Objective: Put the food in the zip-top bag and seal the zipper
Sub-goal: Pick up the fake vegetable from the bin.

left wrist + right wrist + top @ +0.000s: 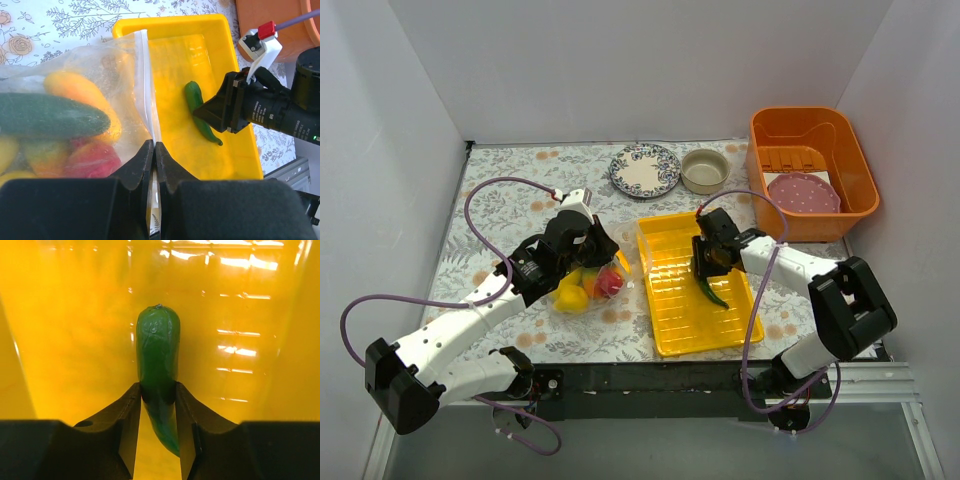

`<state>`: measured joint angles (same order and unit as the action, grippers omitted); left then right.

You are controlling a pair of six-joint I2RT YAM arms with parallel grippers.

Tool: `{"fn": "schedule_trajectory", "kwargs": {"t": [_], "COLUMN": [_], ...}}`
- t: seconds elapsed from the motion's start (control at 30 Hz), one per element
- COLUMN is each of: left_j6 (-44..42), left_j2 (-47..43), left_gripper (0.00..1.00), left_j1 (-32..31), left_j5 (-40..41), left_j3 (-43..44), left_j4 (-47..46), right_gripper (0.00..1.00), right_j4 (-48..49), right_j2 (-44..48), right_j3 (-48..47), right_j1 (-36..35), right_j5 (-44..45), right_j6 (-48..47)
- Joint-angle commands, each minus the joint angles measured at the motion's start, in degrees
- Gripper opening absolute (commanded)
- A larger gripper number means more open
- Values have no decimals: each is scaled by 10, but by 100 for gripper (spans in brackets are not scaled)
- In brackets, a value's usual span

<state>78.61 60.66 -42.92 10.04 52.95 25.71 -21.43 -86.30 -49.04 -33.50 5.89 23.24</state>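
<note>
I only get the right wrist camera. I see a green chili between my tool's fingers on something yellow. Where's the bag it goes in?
Observer: Your green chili is in a yellow tray, and the zip-top bag lies just left of that tray.
Operator: Is there any food in the bag?
Observer: Yes, a green cucumber and a red piece show through the plastic.
Operator: Is the bag just lying there by itself?
Observer: No, the left tool is shut on the zipper at the bag's mouth.
</note>
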Motion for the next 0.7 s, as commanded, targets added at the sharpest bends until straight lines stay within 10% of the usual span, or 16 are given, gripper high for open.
{"fn": "schedule_trajectory", "kwargs": {"t": [0.0,0.3,0.67], "left_j6": [-6,-6,-5], "left_j2": [-6,-9,-4], "left_gripper": [0,0,0], "left_j1": [1,1,1], "left_j5": [6,13,9], "left_j3": [9,7,5], "left_j4": [5,6,0], "right_gripper": [38,57,57], "right_j4": [35,28,44], "right_j2": [-18,-58,-28], "right_j3": [-43,-99,-32], "right_j1": [0,0,0], "right_j5": [-46,-53,-74], "right_j6": [-21,-43,-57]}}
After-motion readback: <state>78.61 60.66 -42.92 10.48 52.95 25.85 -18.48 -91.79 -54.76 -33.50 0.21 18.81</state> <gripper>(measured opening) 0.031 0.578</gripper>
